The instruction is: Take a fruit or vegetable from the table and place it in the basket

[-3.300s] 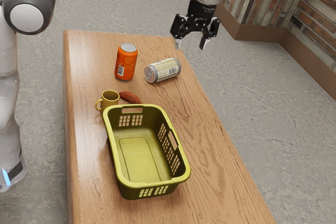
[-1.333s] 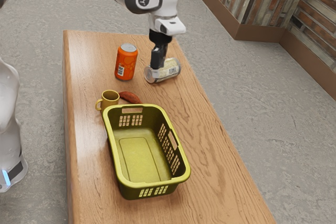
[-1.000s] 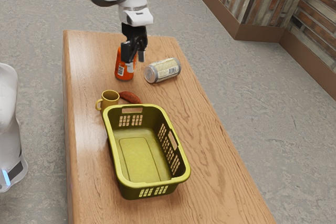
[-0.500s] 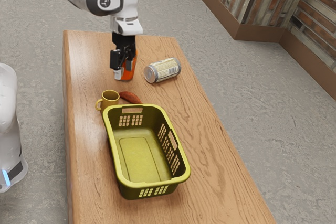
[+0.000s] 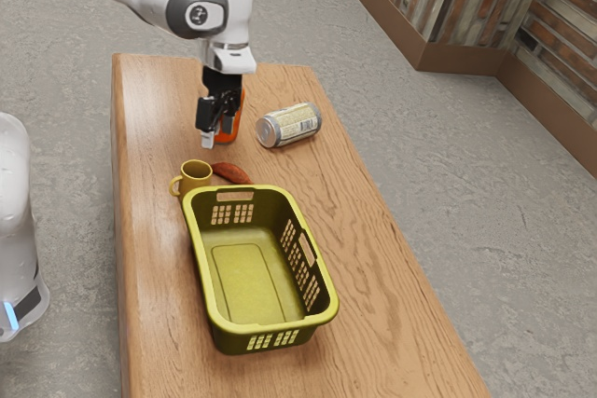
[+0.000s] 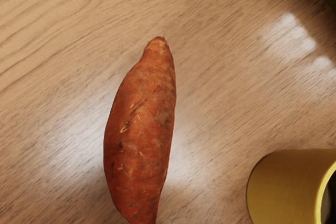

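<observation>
Although the basket (image 5: 256,328), nearest the camera in the exterior view, stands upright on the table (image 5: 373,323) and ready to take something in, the sweet potato (image 5: 231,173) is not in it, so the putting-in is all left to do. Just past the basket's far end lie the sweet potato and, beside it, the mug (image 5: 198,182); the wrist view has wood showing between those two. A little farther on is my gripper (image 5: 217,133), its fingers apart with a gap between them and nothing held, so the pick is not made either. What is done, as I judge it, is the lining up: the sweet potato lies long and bare before the wrist camera, and the step in hand looks like the approach. Left are lowering around its middle, closing, lifting it clear of the mug, carrying it over the rim and letting go. Close behind the gripper stands the orange can (image 5: 235,124), partly hidden, and the silver can (image 5: 291,125) lies on its side, away from the likely path to the basket.
</observation>
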Action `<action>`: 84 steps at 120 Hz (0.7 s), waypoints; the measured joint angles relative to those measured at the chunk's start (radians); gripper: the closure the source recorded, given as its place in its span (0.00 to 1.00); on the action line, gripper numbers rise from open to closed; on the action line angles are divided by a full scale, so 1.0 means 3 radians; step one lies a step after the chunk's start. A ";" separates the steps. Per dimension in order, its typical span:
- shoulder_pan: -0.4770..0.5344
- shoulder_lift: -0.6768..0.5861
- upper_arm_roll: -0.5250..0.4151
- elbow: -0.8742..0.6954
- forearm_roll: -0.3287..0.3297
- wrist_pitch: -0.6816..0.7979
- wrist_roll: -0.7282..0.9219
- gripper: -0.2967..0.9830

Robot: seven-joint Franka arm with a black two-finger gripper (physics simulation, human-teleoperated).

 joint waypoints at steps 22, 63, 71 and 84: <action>-0.0083 0.0100 -0.0001 0.0002 -0.0047 0.0017 0.0037 0.23; -0.0066 0.0194 -0.0001 -0.0008 -0.0073 0.0053 0.0082 0.23; -0.0063 0.0214 0.0001 -0.0008 -0.0074 0.0065 0.0088 0.23; -0.0051 0.0213 0.0004 -0.0015 -0.0075 0.0086 0.0096 0.23</action>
